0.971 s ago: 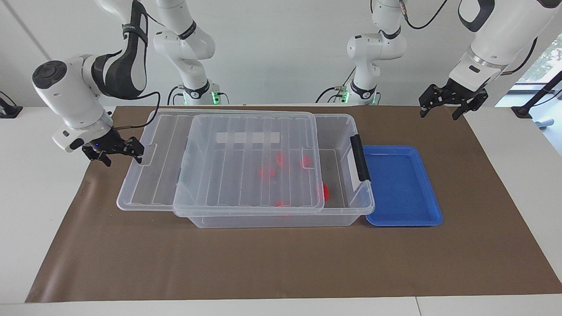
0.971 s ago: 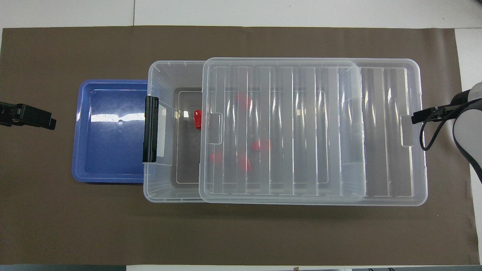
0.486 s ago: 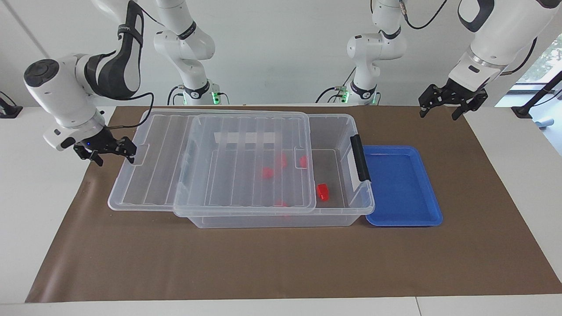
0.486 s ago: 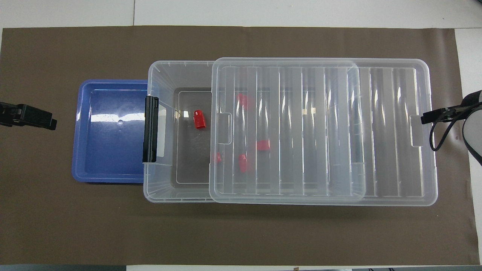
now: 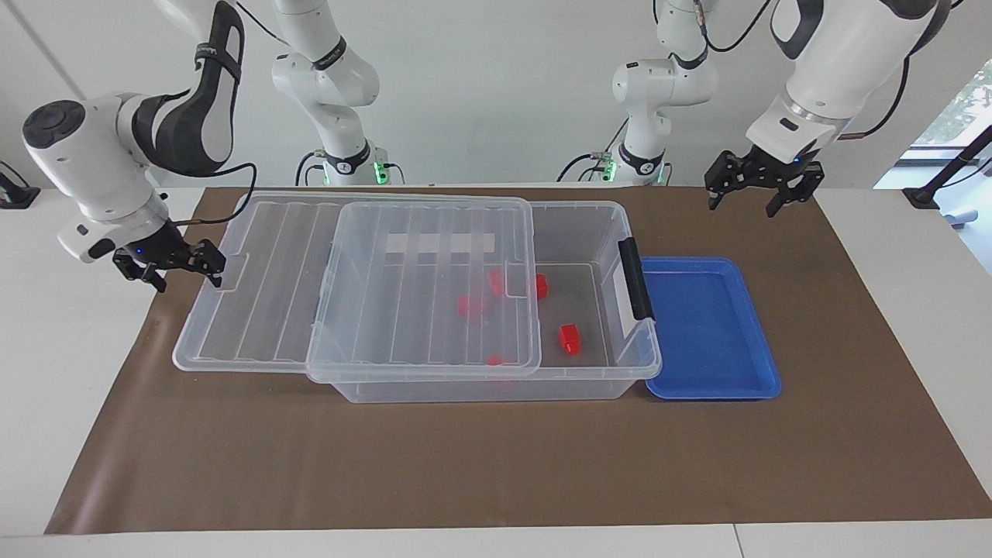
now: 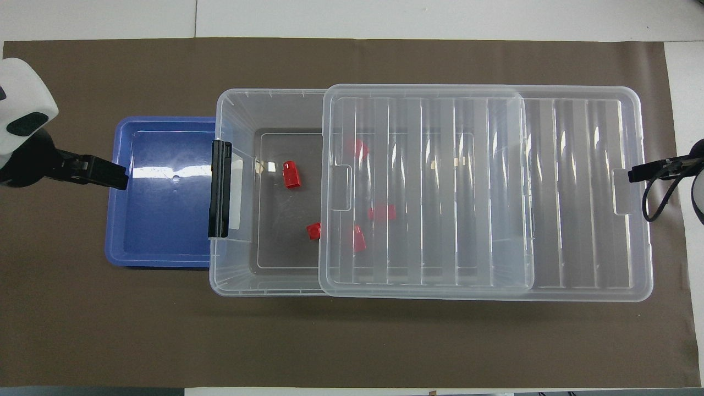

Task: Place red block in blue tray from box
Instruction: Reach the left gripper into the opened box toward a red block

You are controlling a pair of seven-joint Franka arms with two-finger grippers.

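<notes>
The box [image 5: 480, 387] is a clear bin on the mat, and its ribbed lid [image 5: 256, 310] is slid partway off toward the right arm's end. My right gripper [image 5: 208, 265] is open at the lid's end tab [image 6: 624, 190]. One red block [image 5: 570, 339] lies uncovered on the box floor [image 6: 291, 175]. A second red block [image 6: 314, 231] shows at the lid's edge, and three more show through the lid. The blue tray [image 5: 709, 325] is empty and touches the box's latch end. My left gripper [image 5: 756, 192] is open and raised over the tray's end rim [image 6: 118, 165].
A black latch [image 5: 635, 279] stands on the box end beside the tray. Everything rests on a brown mat [image 5: 465, 465] on the white table. Two more arm bases [image 5: 345, 159] stand at the robots' end of the table.
My right gripper has drawn the lid farther toward the right arm's end, uncovering the rest of one red block and the edge of a second. My left gripper has moved in over the tray's end.
</notes>
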